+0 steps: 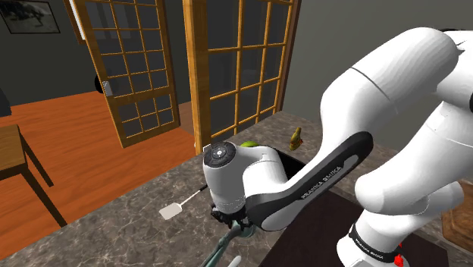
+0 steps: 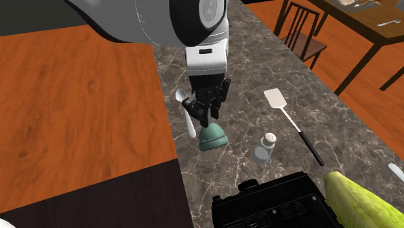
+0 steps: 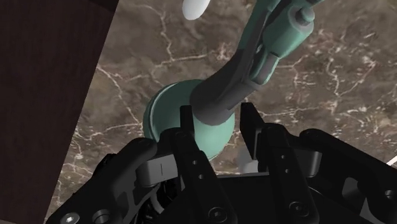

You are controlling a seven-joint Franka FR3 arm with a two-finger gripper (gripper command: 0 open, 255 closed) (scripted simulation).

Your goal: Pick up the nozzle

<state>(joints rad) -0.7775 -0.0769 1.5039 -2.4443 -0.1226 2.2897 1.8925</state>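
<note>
On the dark veined marble counter (image 2: 259, 55), a teal-green nozzle with a domed base and a grey neck (image 2: 212, 138) is seen standing near the edge that borders the wooden floor. The black two-finger gripper (image 2: 207, 120) is positioned directly above it. In the wrist view its fingers (image 3: 186, 127) are open just above the dome, and the nozzle's base rests on the counter. A white spoon (image 2: 189, 120) is laid just beside the nozzle. A small grey-and-white shaker (image 2: 265, 145) is placed near it on the other side. A white spatula with a thin black handle (image 2: 291, 123) is laid further off. A black box-like appliance (image 2: 278, 202) is set at the second exterior view's lower edge.
</note>
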